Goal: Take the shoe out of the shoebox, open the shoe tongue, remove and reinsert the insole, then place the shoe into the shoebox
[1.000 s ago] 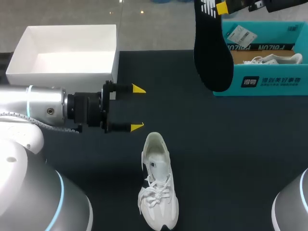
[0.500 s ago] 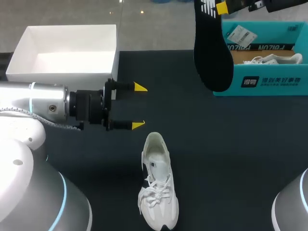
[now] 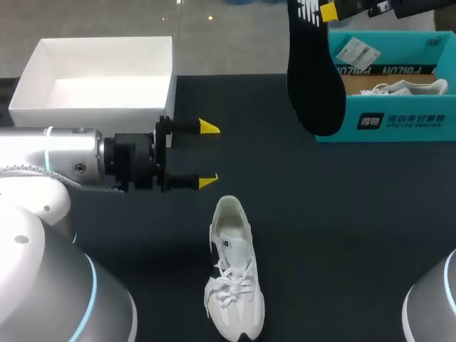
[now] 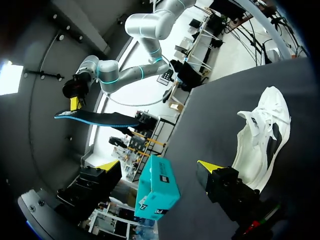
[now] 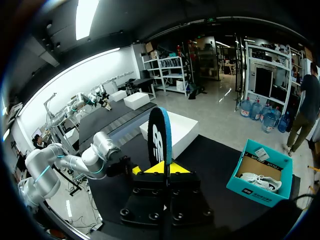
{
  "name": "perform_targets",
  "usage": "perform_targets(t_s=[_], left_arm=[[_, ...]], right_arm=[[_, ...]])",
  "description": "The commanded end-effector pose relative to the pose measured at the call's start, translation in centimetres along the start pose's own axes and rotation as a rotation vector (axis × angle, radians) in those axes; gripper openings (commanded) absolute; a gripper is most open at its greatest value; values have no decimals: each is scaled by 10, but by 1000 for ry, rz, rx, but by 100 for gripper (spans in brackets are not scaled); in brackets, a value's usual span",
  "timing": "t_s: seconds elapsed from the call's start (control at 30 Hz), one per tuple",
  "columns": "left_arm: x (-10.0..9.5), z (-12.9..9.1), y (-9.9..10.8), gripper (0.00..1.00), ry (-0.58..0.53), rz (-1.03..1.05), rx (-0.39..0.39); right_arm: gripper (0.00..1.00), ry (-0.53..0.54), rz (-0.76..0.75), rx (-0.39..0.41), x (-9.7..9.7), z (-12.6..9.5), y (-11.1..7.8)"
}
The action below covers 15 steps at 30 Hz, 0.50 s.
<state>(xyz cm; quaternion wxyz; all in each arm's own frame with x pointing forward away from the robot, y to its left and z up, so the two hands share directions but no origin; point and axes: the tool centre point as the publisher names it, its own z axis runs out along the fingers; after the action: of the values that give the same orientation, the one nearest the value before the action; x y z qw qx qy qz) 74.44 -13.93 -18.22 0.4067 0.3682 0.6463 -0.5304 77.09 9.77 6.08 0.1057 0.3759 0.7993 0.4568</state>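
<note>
The left gripper (image 3: 208, 154) is held at the left-centre of the head view. Its two yellow-tipped fingers are spread wide and pointed toward the right of the frame, and nothing is held between them. Just below and right of its lower fingertip, apart from it, the white shoe (image 3: 234, 274) is laid on the dark table (image 3: 342, 235), with the heel end nearest the gripper, the toe toward the lower edge and the laces loosely crossed. In the left wrist view the shoe is seen beside one finger and is not touched by it. The right gripper (image 3: 328, 11) is found at the upper edge of the frame, right of centre, and is clamped on one end of the black insole (image 3: 313, 78). The insole hangs downward and overlaps, in the picture, the left end of the teal shoebox (image 3: 388, 121). In the right wrist view the insole is seen standing on edge between the two yellow tips, its blue rim showing. The shoebox is set open at the upper right of the table, with a second shoe (image 3: 406, 87) and paper tags (image 3: 356, 50) inside. An open white box (image 3: 168, 78) is placed at the upper left.
</note>
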Motion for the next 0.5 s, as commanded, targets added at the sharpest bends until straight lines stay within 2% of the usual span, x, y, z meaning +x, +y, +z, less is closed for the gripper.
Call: perform_targets(t_s=[0.03,0.27,0.3,0.5], left_arm=[[7,0,-3,100,-41,43,-18],[-4,1,1,100,-84,118,41],[-6,3,1,100,-98,125,71],[-18,10,-4,100,-90,228,134]], right_arm=[[0,-2,2,2,0,2,2],[0,-2,2,2,0,2,2],[0,-2,2,2,0,2,2],[0,-2,2,2,0,2,2]])
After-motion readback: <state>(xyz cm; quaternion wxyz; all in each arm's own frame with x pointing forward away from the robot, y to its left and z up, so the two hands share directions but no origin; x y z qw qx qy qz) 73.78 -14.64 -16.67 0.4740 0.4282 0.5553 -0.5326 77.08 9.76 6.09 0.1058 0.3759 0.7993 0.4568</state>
